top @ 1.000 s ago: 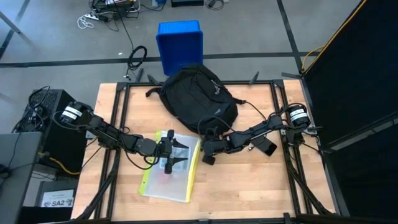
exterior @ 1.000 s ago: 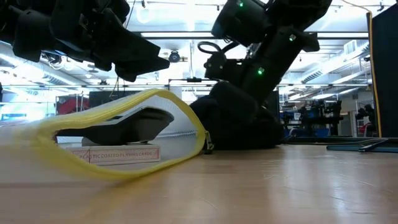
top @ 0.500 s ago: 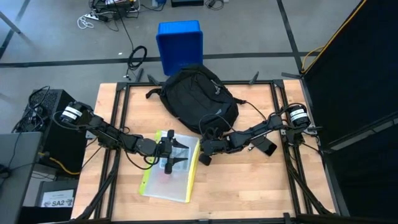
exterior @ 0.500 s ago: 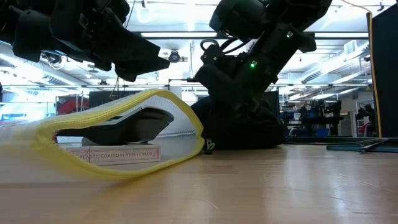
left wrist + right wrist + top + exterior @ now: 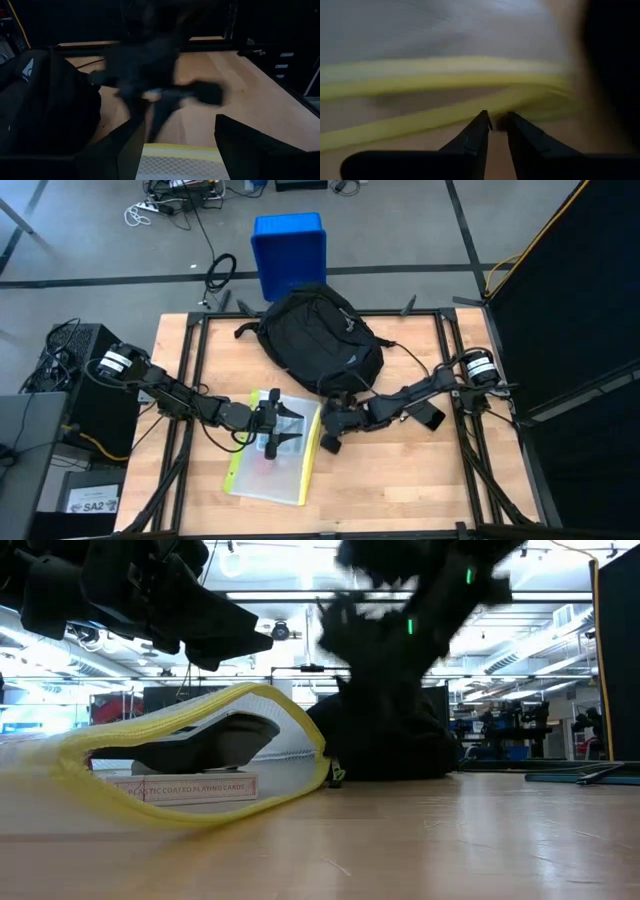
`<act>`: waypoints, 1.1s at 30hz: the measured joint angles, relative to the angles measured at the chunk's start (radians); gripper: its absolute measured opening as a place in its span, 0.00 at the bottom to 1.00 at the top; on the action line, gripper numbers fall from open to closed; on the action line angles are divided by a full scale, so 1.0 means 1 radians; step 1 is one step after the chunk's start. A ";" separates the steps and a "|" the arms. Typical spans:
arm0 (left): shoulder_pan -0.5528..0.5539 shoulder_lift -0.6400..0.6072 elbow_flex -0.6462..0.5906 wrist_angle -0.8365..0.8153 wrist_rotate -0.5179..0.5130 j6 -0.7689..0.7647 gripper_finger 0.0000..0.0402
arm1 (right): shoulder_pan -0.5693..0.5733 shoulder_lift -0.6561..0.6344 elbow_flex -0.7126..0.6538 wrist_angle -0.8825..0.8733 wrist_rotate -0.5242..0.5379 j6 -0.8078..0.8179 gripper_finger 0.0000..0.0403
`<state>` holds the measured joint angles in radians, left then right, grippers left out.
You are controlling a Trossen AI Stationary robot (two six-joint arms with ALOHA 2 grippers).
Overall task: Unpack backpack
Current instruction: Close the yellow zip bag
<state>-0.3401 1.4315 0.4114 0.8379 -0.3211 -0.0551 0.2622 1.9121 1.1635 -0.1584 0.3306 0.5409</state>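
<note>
**Right gripper closing in on the pouch's edge**

Nearest the front of the table lies a clear pouch with a yellow border (image 5: 272, 448). The left gripper (image 5: 283, 425) hangs over its upper half, its arm reaching in from nine o'clock, fingers spread wide with nothing between them. In the left wrist view the two dark fingers (image 5: 125, 150) frame the pouch's yellow edge.

Just off the pouch's three o'clock edge sits the right gripper (image 5: 328, 438), its arm stretched in low from three o'clock and pointing toward the pouch. In its wrist view the fingertips (image 5: 482, 125) are nearly together with only a thin gap, and the small dark zipper pull shows between them; the yellow border runs just ahead of them.

The step looks like taking hold of the pouch's border to shift it clear. To do that well, the right tips should meet the yellow rim squarely, low to the wood, and not just scrape it.

Farther back, at twelve o'clock, the backpack (image 5: 318, 335) lies flat across the table's rear half, its front edge right up against the right gripper. Beyond the table stands a blue bin (image 5: 289, 252).
</note>
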 joint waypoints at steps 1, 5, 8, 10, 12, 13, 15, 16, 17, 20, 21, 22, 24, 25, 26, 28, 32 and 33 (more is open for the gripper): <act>0.000 0.000 0.000 0.000 0.000 0.005 0.52 | 0.018 0.000 0.029 -0.017 0.009 -0.012 0.12; 0.000 0.000 0.000 0.000 0.000 0.018 0.52 | 0.080 0.000 0.120 -0.113 0.120 -0.059 0.11; 0.000 0.000 0.000 0.000 0.000 0.017 0.52 | 0.094 -0.002 0.150 -0.148 0.177 -0.063 0.11; 0.000 0.000 0.000 0.000 0.000 0.016 0.52 | 0.082 -0.001 0.147 -0.192 0.192 -0.043 0.11; 0.000 0.000 0.000 0.000 0.000 -0.003 0.52 | 0.060 -0.001 0.136 -0.225 0.207 -0.008 0.11; 0.000 0.000 0.000 0.000 0.000 -0.006 0.52 | 0.050 -0.001 0.124 -0.227 0.208 0.009 0.11; 0.000 0.000 0.000 0.000 0.000 -0.007 0.52 | 0.032 0.000 0.102 -0.245 0.207 0.041 0.11; 0.000 0.000 0.000 0.001 0.000 -0.006 0.52 | 0.026 0.000 0.097 -0.247 0.206 0.053 0.11; 0.000 0.000 0.000 0.001 0.000 -0.006 0.52 | 0.020 0.000 0.093 -0.238 0.204 0.064 0.11; 0.000 0.000 0.000 0.001 0.000 -0.006 0.52 | -0.003 -0.001 0.063 -0.227 0.184 0.098 0.12; 0.000 0.000 0.000 0.001 0.000 -0.006 0.52 | -0.011 0.000 0.050 -0.225 0.179 0.101 0.12; 0.000 0.000 0.000 0.001 0.000 -0.006 0.52 | -0.017 0.000 0.038 -0.203 0.180 0.097 0.13; 0.000 0.000 0.000 0.001 0.000 -0.006 0.52 | -0.025 0.000 0.024 -0.141 0.176 0.088 0.13; 0.000 0.000 0.000 0.001 0.000 -0.006 0.52 | -0.030 0.000 0.015 -0.122 0.162 0.084 0.13; 0.000 0.000 0.000 0.001 0.000 -0.006 0.52 | -0.034 0.000 0.006 -0.104 0.144 0.083 0.13; 0.000 0.000 0.000 0.001 0.000 -0.006 0.52 | -0.037 0.000 -0.013 -0.072 0.121 0.078 0.13; 0.000 0.000 0.000 0.001 0.000 -0.006 0.52 | -0.039 0.000 -0.027 -0.047 0.119 0.085 0.13; 0.000 0.000 0.000 0.001 0.000 -0.006 0.52 | -0.039 0.000 -0.027 -0.045 0.118 0.086 0.13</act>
<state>-0.3405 1.4315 0.4114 0.8387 -0.3210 -0.0610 0.2230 1.9124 1.1370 -0.2031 0.4484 0.6270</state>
